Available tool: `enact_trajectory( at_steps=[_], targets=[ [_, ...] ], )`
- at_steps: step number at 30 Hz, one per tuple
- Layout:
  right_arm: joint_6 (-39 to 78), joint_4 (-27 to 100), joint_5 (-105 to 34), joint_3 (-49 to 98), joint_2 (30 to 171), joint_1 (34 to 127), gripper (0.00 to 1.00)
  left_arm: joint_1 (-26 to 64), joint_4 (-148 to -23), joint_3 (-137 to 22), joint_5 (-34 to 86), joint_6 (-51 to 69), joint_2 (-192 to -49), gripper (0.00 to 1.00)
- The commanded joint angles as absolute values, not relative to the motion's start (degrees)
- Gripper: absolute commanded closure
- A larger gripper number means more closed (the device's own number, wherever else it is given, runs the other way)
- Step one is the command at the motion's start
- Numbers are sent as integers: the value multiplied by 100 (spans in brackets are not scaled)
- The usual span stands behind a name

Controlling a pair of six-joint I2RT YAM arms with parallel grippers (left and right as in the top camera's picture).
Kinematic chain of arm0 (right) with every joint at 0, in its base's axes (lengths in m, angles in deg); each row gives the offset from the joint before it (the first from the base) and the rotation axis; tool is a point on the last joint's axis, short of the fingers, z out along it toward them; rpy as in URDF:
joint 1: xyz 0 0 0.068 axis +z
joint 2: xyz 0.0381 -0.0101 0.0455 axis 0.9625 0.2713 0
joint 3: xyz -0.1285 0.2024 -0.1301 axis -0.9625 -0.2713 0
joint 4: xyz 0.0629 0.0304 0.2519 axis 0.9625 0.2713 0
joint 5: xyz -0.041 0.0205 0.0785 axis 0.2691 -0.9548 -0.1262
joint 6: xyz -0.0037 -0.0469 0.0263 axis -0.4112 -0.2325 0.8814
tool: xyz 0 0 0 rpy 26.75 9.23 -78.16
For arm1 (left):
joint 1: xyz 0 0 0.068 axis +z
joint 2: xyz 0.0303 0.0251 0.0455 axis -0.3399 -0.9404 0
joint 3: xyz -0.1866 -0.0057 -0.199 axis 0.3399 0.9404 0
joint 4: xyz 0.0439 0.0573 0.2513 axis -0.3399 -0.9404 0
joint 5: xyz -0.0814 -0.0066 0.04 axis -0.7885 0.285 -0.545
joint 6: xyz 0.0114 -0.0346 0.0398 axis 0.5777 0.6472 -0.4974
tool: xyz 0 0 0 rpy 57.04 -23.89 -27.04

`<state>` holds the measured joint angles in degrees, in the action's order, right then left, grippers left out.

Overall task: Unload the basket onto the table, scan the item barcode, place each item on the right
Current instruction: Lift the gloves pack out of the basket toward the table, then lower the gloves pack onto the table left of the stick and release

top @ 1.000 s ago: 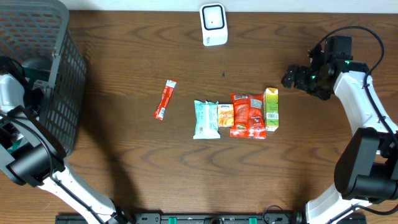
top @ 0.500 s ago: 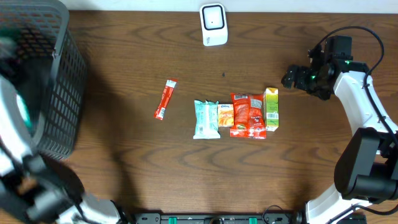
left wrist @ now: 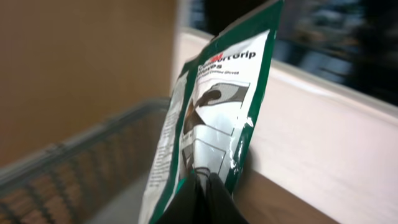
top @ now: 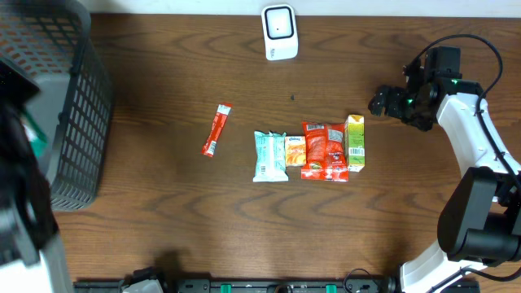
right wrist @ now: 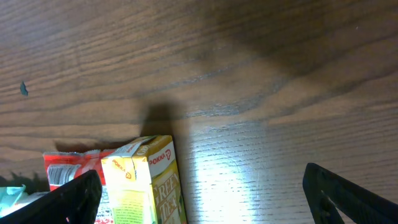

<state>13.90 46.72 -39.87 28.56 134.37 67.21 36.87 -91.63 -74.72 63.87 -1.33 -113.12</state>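
One green-and-white packet (left wrist: 217,118) is pinched in the left gripper (left wrist: 202,186) by the basket (left wrist: 68,171), right gripper (right wrist: 202,196) spread wide near the green tea carton (right wrist: 149,180); pick looks done, next its barcode must face the white scanner (top: 279,31).

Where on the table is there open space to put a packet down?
Bare wood: between the basket and the red stick packet, between the scanner and the snack row, and the strip in front of that row. Crowded: the snacks lie side by side, with the right gripper near the carton.
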Motion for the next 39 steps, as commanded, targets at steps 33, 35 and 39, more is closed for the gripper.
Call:
enact_trajectory(
  at_steps=[33,35,39],
  targets=[
    [1347,4683,-3959,2834,13281,6706,1,574,-11980,-5677,6807,2240,-13731,30],
    [1347,4683,-3959,2834,13281,6706,1,703,-11841,-5275,6807,2378,-13731,30],
    [1347,4683,-3959,2834,13281,6706,1,902,-11294,-4449,6833,2422,-13731,30]
  ],
)
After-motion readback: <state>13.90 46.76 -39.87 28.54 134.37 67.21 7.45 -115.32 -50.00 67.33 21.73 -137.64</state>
